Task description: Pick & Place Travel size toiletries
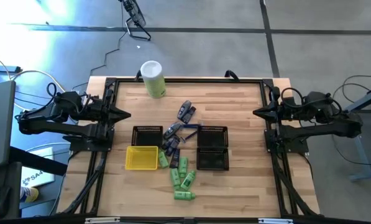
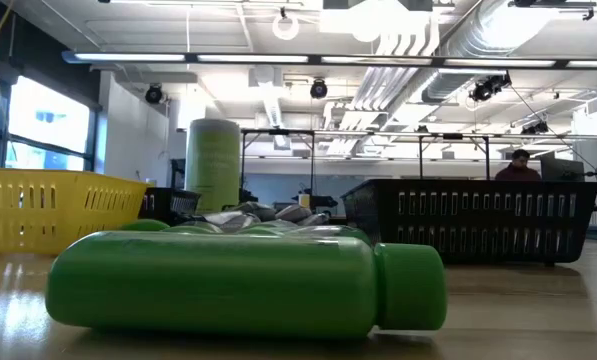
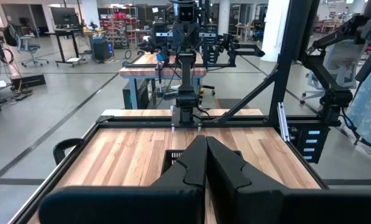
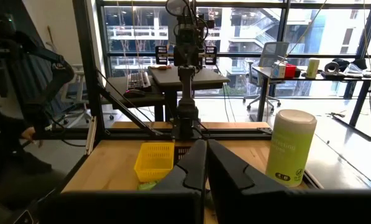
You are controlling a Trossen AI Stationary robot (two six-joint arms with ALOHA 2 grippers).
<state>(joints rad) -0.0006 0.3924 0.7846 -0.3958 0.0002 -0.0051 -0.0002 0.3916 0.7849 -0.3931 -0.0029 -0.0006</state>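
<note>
Toiletries, green bottles and dark tubes, lie mid-tabletop toward the front edge, btwn yellow tray and black basket; left gripper and right gripper closed, empty, at opposite side edges.

I see a pale wood-plank table, smooth satin-green plastic bottles, shiny crinkled dark packets, a slotted yellow plastic tray, black mesh baskets, and matt black grippers.

Overhead camera angled down, low camera level, table shared
</note>
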